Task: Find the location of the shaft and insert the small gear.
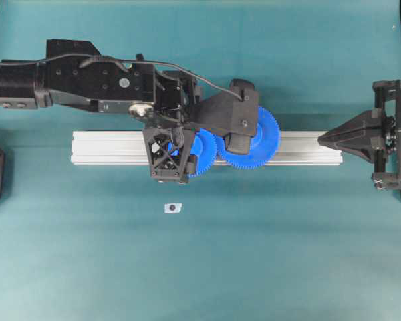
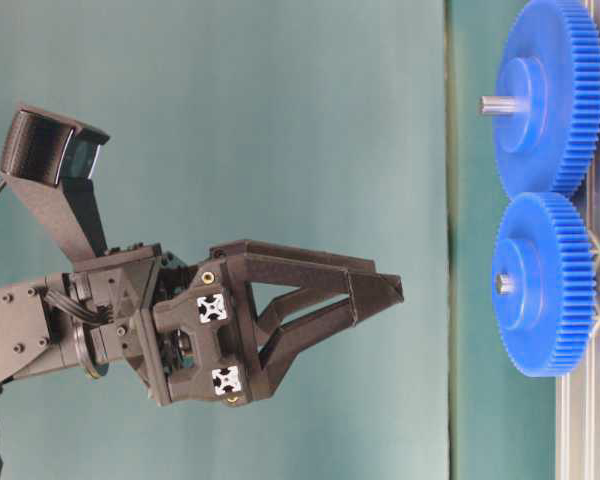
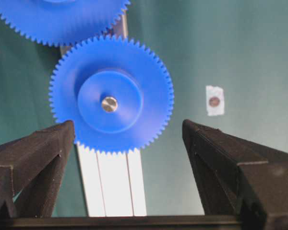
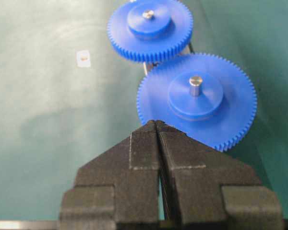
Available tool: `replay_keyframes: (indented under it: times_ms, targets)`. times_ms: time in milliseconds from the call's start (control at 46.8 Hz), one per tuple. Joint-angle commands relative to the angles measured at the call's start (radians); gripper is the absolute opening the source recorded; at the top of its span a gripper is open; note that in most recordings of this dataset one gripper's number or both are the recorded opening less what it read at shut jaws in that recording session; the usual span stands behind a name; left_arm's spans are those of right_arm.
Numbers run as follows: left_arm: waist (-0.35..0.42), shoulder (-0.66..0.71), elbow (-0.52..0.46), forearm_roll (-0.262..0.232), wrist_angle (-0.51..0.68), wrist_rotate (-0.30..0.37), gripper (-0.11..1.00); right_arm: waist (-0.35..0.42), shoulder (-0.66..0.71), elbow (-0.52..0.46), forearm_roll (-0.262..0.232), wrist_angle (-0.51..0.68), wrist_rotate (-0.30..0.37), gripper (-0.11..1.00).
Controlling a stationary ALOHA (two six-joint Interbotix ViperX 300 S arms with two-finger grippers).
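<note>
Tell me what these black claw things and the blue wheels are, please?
The black claws are the hands of a robot with two arms. One picture looks straight down from above, one looks from table height (it is turned sideways), and two come from little cameras on the robot's wrists.

The blue wheels are gears with teeth round the edge. The small gear and the big gear sit side by side on a silver rail on the green table. A metal pin shows in the middle of each gear.

The left gripper is open wide, right above the small gear, and holds nothing. The right gripper is pinched shut and also holds nothing.

The small white tag on the table has a dark dot; I cannot tell what it is.
</note>
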Motion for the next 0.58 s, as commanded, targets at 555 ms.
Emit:
replay_keyframes:
  times_ms: [555]
  targets:
    - [-0.003, -0.041, -0.026, 0.0, -0.002, -0.015, 0.88, -0.003, -0.02, -0.011, 0.0, -0.005, 0.009, 0.0]
